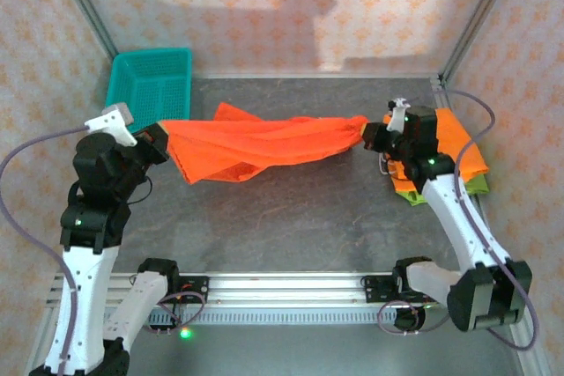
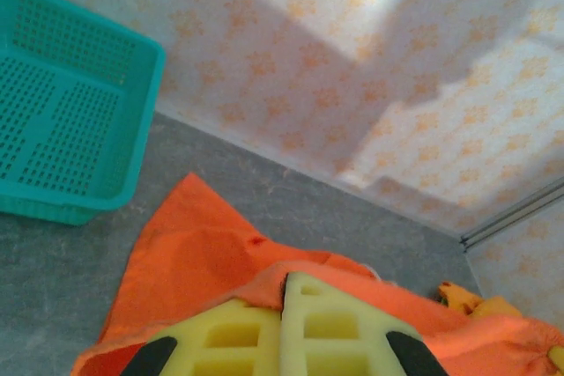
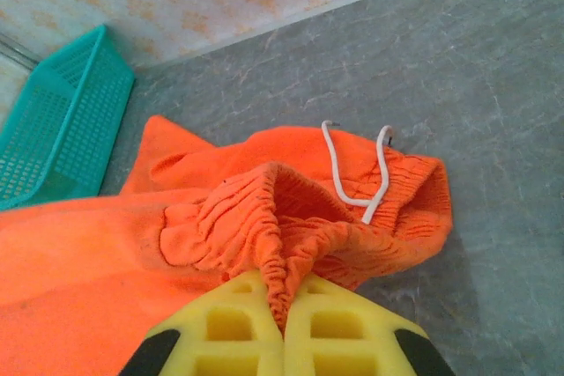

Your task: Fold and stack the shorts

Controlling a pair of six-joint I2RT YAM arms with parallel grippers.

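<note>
Near right hand (image 3: 284, 297), drawstring (image 3: 335, 169) on shorts (image 3: 88, 253)

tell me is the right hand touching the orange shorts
Touching. The right wrist view shows the right hand shut on the orange shorts, their waistband pinched between its fingers.

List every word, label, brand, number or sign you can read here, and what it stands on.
No readable text anywhere.
Bright orange fabric shorts: plain, no print showing.
Teal plastic mesh basket: no label.
Folded orange and lime green pile of shorts: no logo visible.
Patterned walls: repeated orange ornament, no letters.
</note>
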